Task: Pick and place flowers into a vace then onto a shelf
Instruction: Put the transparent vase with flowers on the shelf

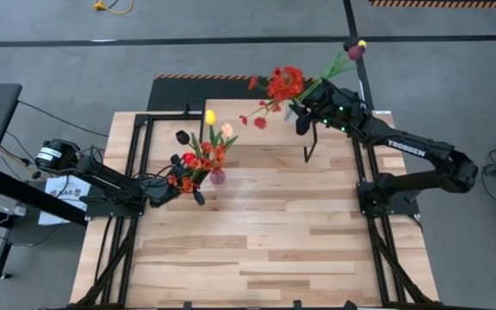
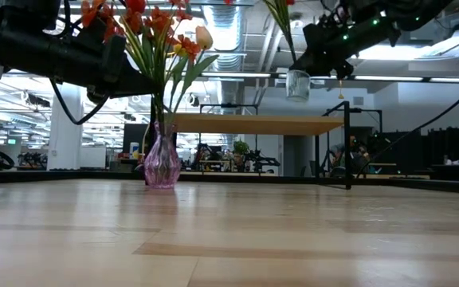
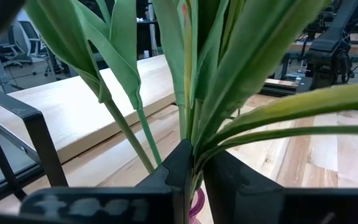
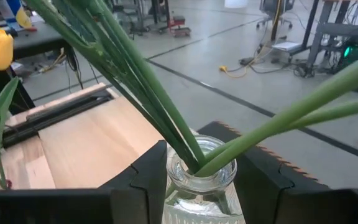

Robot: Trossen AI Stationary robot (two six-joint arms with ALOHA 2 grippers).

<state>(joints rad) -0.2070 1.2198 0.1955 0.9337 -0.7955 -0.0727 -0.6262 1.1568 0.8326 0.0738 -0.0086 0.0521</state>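
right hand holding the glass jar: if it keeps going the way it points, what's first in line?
Likely nothing on the table: the right hand, holding the glass jar, points past the shelf edge toward open floor. Depth is unclear.

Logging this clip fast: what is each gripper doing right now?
Left gripper: shut on the flower stems just above the pink vase.
Right gripper: gripping the clear glass vase, held above the shelf.
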